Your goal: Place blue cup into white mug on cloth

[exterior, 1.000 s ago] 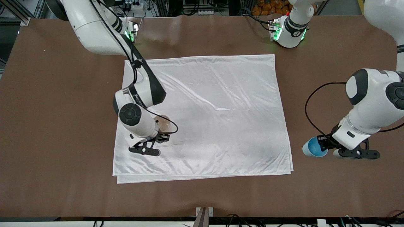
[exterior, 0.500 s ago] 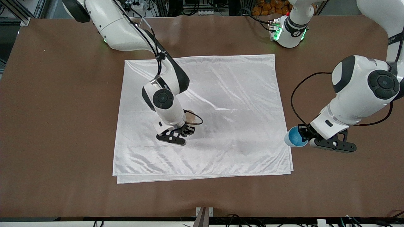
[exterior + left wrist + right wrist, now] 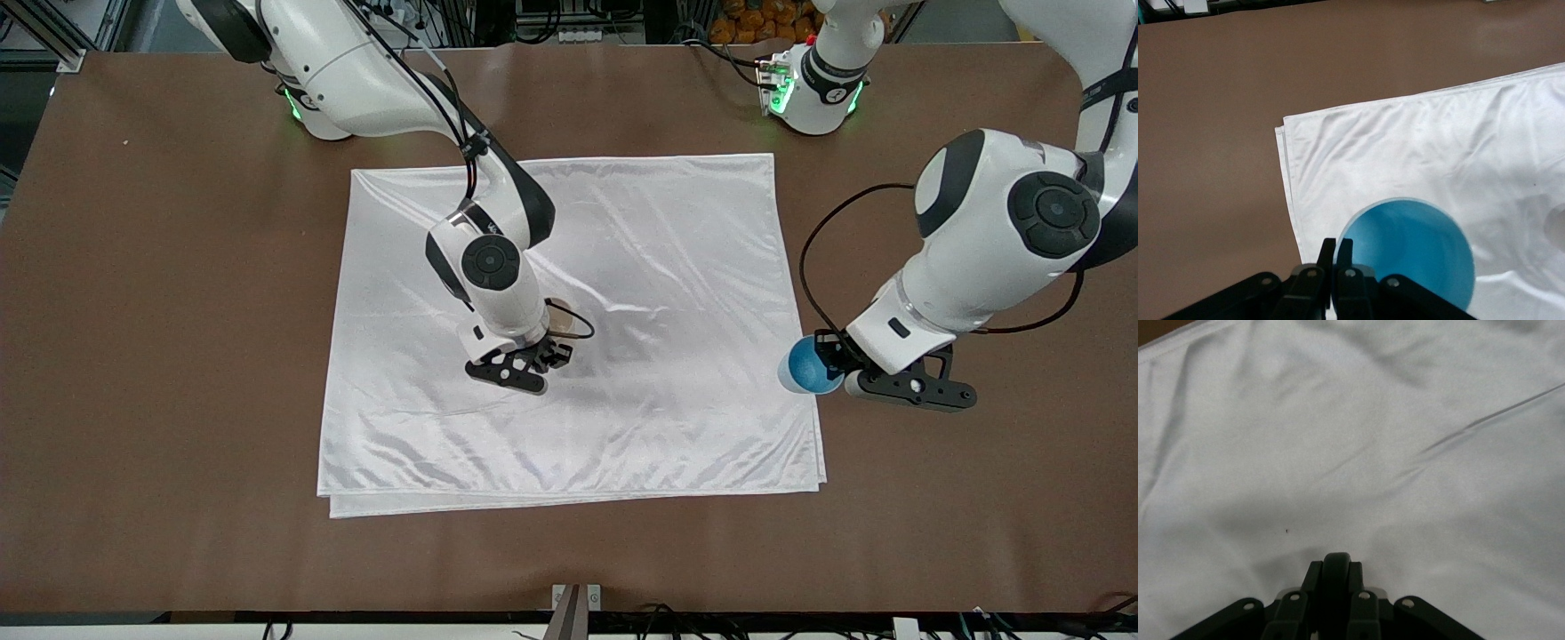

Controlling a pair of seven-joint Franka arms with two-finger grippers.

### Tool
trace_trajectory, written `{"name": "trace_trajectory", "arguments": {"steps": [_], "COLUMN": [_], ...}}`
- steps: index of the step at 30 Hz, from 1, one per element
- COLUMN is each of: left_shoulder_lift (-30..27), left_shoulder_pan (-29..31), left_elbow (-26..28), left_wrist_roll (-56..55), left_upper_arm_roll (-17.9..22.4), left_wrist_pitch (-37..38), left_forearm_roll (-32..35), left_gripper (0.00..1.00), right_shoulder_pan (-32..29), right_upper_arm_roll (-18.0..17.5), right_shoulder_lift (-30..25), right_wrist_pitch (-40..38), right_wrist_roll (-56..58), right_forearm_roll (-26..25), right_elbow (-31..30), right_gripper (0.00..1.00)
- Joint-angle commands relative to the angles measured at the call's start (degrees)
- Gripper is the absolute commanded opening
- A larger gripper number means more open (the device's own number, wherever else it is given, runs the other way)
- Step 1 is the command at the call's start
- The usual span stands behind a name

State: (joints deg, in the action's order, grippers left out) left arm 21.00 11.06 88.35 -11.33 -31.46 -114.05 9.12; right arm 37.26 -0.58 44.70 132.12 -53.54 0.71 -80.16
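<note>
Lighting is even, bright and overhead. The cloth (image 3: 622,267) shows satin glare along its wrinkles, with soft arm shadows near its middle. The table (image 3: 178,356) is matte. Both wrist views are softly focused, their foreground gripper parts fairly sharp.

Your right arm covers nearly all of the white mug (image 3: 562,313); only a sliver of rim shows in the front view. The right wrist view cuts the mug off entirely except its handle (image 3: 1336,573). The left wrist view crops the blue cup (image 3: 1408,250) at the frame edge, so you cannot see its base.
</note>
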Motion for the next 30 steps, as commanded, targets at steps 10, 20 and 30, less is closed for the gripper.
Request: {"name": "trace_trajectory", "arguments": {"steps": [10,20,30], "left_shoulder_lift": [-1.1,-1.0,-1.0], "left_shoulder_pan": [0.3,-0.8,-1.7], "left_elbow": [-1.3,-3.5,-4.9], "left_wrist_roll": [-1.2,-1.6,-3.6], "left_upper_arm_roll": [-0.5,-0.5,-0.5], "left_wrist_pitch": [3.9,8.2,9.3], "left_forearm_roll": [0.3,0.1,-3.2], "left_gripper": [0.00,0.00,0.00], "right_shoulder_pan": [2.5,2.5,2.5], "right_upper_arm_roll": [0.3,0.4,0.6], "right_shoulder_lift": [4.6,6.4,6.5], "right_wrist_pitch": [0.9,4.5,5.4], "right_wrist_roll": [-2.6,-6.1,-6.1], "right_forearm_roll": [0.0,-0.1,-0.4], "right_elbow": [4.1,4.0,4.0], "right_gripper": [0.00,0.24,0.72]}}
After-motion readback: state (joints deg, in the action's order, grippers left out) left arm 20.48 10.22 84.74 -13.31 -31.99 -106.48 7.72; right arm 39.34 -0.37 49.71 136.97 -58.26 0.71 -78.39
